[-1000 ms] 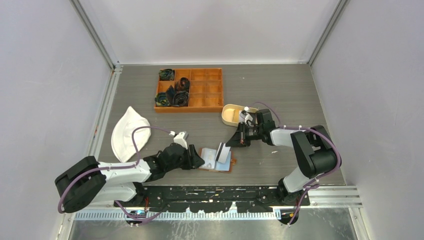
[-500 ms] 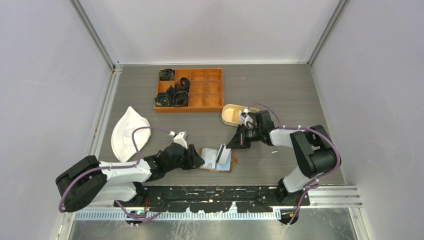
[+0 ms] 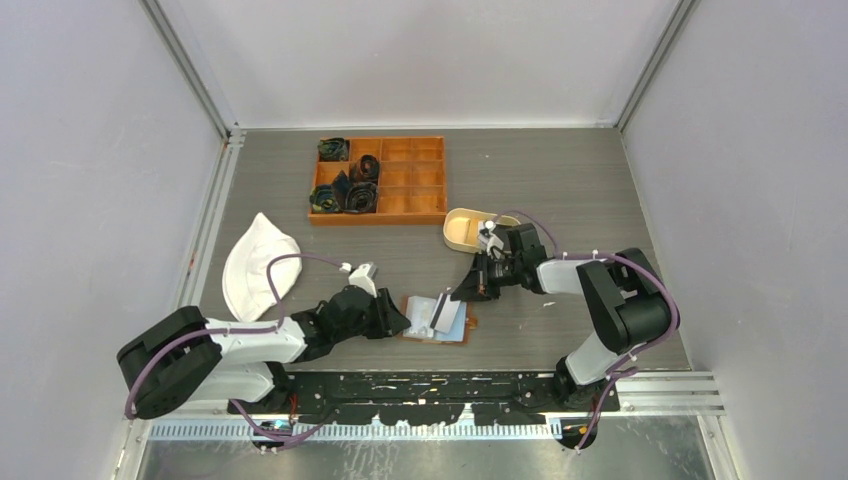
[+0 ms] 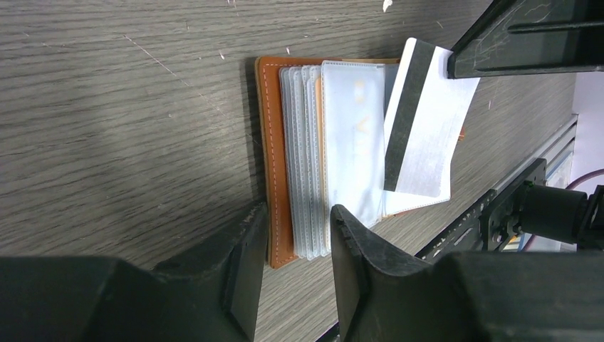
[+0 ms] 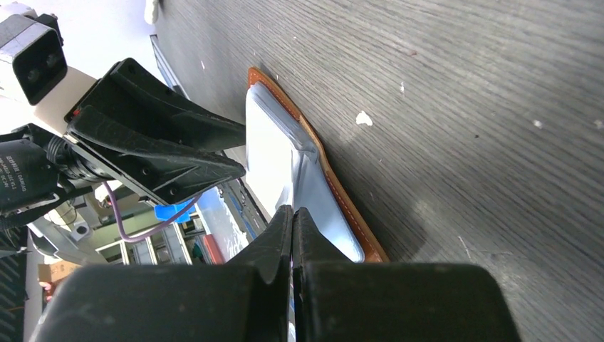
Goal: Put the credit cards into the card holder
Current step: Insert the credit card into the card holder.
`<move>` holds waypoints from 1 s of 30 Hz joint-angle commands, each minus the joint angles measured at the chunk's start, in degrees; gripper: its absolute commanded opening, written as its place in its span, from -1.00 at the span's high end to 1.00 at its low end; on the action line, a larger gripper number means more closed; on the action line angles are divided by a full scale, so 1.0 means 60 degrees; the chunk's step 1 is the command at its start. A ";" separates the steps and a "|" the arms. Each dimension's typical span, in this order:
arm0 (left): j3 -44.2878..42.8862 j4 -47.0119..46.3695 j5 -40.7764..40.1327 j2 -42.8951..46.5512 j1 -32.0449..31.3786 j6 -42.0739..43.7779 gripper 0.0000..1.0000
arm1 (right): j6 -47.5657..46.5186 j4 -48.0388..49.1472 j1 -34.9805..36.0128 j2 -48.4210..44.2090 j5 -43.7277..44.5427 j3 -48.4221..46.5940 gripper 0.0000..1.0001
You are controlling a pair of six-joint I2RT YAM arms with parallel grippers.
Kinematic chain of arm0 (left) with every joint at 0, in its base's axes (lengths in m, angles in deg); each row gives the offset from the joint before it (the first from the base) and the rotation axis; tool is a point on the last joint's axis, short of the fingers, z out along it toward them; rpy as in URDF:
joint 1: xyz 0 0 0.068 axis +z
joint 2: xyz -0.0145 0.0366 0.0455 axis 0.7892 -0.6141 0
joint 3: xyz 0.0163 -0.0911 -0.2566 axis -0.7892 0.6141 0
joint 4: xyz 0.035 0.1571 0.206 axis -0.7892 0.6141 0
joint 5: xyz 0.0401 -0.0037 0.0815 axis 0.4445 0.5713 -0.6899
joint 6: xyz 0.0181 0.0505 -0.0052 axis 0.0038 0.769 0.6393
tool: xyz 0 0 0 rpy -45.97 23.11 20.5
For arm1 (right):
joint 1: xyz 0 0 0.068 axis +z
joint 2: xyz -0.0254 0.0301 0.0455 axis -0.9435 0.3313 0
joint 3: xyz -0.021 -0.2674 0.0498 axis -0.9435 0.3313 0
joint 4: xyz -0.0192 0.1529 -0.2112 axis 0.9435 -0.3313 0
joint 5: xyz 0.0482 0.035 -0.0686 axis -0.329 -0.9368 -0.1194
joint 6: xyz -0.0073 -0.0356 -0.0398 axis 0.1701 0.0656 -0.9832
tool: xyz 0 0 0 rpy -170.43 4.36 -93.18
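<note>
The brown leather card holder [image 3: 440, 322] lies open on the table, its clear sleeves [image 4: 342, 157] fanned out. A white credit card [image 4: 427, 135] with a dark stripe hangs tilted over the holder's right half [image 3: 443, 309]. My right gripper [image 3: 465, 291] is shut on the card's upper edge, and its dark fingers [image 4: 527, 35] show in the left wrist view. In its own view my right gripper [image 5: 293, 214] has its jaws pressed together on the thin card above the holder [image 5: 342, 206]. My left gripper [image 3: 398, 322] [image 4: 299, 214] stands partly open, straddling the holder's near left corner.
An orange compartmented box [image 3: 400, 205] with dark rolled items stands at the back. A beige oval tray [image 3: 458, 240] sits just behind my right gripper. A white folded thing [image 3: 250, 270] lies at the left. The black base rail [image 3: 440, 385] runs close in front of the holder.
My right gripper has carried the card down and left, closer over the holder. The left jaws have narrowed a little around the holder's corner.
</note>
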 commanded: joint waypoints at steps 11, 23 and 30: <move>-0.0012 0.0396 -0.0197 -0.0227 0.0016 -0.0261 0.25 | 0.0190 -0.0347 0.0043 -0.1152 0.1072 0.0468 0.99; 0.0011 0.0294 -0.0089 -0.0029 0.0016 -0.0243 0.25 | -0.0336 -0.1007 0.0048 -0.1357 0.1540 0.0355 0.98; 0.0062 -0.0050 0.0044 -0.0270 0.0015 -0.0303 0.25 | -0.0049 -0.0076 0.0310 -0.1231 0.1526 0.0451 0.99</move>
